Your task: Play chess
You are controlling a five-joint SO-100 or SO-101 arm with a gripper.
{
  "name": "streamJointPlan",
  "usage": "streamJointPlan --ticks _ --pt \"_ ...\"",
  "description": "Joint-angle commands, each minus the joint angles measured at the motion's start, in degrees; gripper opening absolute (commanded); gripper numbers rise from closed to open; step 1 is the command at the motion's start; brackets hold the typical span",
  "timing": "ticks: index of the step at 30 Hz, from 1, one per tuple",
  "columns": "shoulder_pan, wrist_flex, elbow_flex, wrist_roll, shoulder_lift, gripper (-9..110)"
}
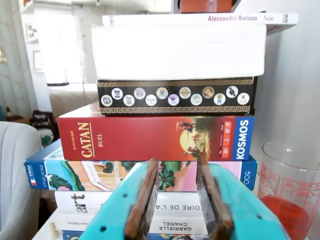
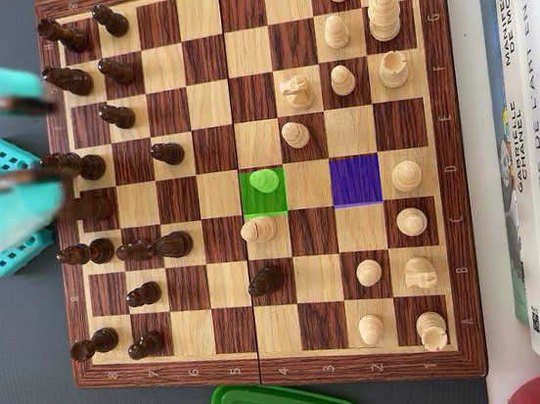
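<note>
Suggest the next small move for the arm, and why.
Probably swing the hand out over the chessboard and tilt it down. In the wrist view it is open, empty and facing a stack of books; overhead it sits at the board's left edge, by the dark pieces. A light pawn stands on the green square; the purple square is empty. Which piece to take is unclear.

Bright window (image 1: 57,45) at upper left of the wrist view, washed out by daylight. White wall (image 1: 295,85) at right. Grey upholstered armchair (image 1: 15,170) lower left.
</note>
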Motion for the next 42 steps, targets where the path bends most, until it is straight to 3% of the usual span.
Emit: streamJointPlan --ticks 1,23,42 --pt "-0.26 -1.32 0.0 -2.64 3.87 13" --pt "0.18 -49.83 15.03 -3.16 14.33 13" --pt "-0.79 -74.79 20.3 -3.69 14.77 13"
